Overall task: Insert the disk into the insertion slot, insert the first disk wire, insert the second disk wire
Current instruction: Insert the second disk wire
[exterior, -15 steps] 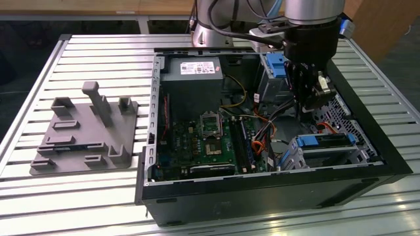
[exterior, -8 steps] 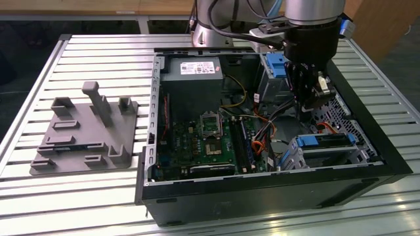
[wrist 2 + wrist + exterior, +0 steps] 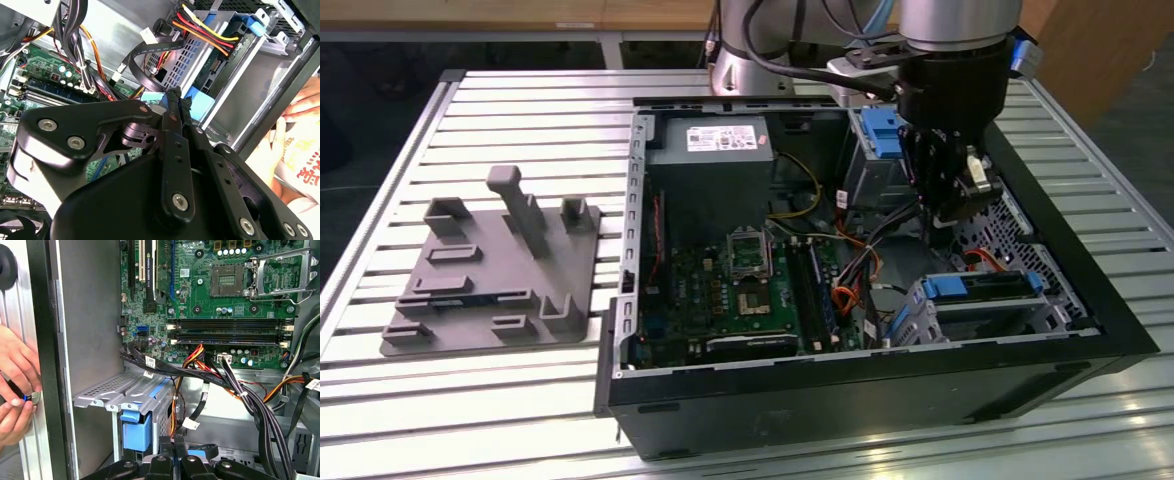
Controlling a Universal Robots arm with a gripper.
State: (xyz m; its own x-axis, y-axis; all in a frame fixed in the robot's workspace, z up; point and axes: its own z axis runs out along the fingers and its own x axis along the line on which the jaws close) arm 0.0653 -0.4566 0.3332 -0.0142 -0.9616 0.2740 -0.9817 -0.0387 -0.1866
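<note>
Jaws: pressed together over the open black computer case (image 3: 854, 400).
Silver hard drive in blue plastic carrier (image 3: 983, 286): seated in the perforated silver drive cage (image 3: 97, 395), at 6 o'clock from the jaws in the exterior view.

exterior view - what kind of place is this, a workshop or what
Probably a robotics lab or test bench: an opened computer case sits on a slatted metal table, a robot arm reaches into it, and a grey fixture plate with part holders lies beside it.
</note>
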